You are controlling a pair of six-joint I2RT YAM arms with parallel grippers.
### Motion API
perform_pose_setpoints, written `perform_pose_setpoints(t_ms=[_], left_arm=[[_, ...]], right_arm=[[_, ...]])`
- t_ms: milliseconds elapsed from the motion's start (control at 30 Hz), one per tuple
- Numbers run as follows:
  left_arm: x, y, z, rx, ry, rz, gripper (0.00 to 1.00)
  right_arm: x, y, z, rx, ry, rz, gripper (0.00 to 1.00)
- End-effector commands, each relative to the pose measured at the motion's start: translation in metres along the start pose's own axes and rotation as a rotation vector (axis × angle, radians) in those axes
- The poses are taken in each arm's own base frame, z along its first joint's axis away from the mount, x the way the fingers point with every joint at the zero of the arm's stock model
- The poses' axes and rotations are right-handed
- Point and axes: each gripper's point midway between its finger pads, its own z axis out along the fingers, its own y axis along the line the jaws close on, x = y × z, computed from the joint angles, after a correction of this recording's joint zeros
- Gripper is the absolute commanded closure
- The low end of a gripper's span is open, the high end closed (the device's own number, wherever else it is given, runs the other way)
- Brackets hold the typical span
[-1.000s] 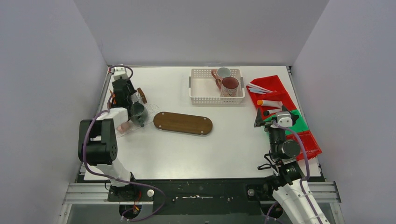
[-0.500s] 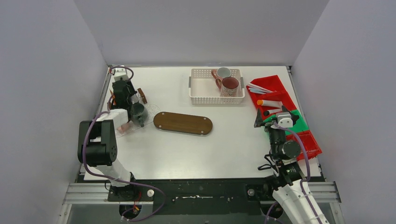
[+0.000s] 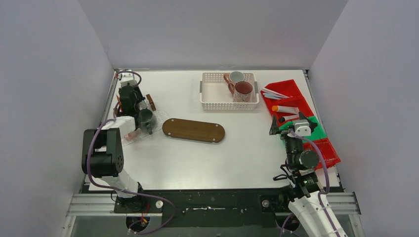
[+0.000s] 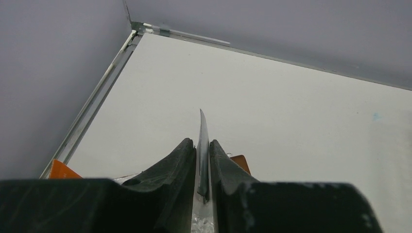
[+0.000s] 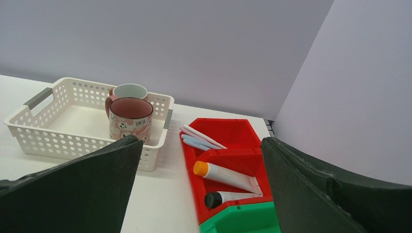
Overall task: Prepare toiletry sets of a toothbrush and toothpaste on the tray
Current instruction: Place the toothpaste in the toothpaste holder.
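The left gripper [image 4: 201,143] is pinched almost shut on a thin, clear, blade-like sheet [image 4: 202,126] seen edge-on, its tip tapering to a point above the dark, ridged fingers; beside it on the matte white counter [image 3: 222,158] stands the glossy dark green mug [image 3: 146,118]. The oval wooden tray [image 3: 193,130], smooth and brown with rounded ends, lies bare at the middle of the counter. The right gripper [image 5: 201,140] hangs released, jaws spread wide, holding nothing; beyond it sits a white perforated plastic basket [image 5: 87,145] with grey handles, holding a maroon mug [image 5: 130,121] with a patterned outside and, touching it behind, a white mug [image 5: 128,91]. Just right of the basket, a red plastic bin [image 5: 228,131] carries slim pastel toothbrushes [image 5: 204,137] in its far compartment (pink, white and blue); nearer lie an orange-capped tube [image 5: 226,174] and a black-capped tube [image 5: 231,196], both flat-tailed. A green bin [image 5: 243,221] adjoins.
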Motion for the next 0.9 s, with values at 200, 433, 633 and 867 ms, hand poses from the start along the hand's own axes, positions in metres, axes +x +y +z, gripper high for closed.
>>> perform_pose_setpoints(t_ms=[200,433,633,867], left_arm=[[-0.038,-0.004,-0.008,0.017,-0.092,-0.015,0.66],[-0.065,0.001,-0.026,0.0,-0.132,-0.015,0.46],[-0.083,0.004,-0.048,-0.004,-0.134,-0.032,0.35],[-0.097,-0.002,-0.081,0.02,-0.085,-0.047,0.18]], right_arm=[[-0.017,-0.003,0.001,0.008,-0.065,0.009,0.0],[-0.02,-0.004,0.002,0.008,-0.066,0.011,0.0],[-0.028,-0.005,0.004,0.008,-0.067,0.031,0.0],[-0.03,-0.006,0.015,0.03,0.039,0.129,0.0]])
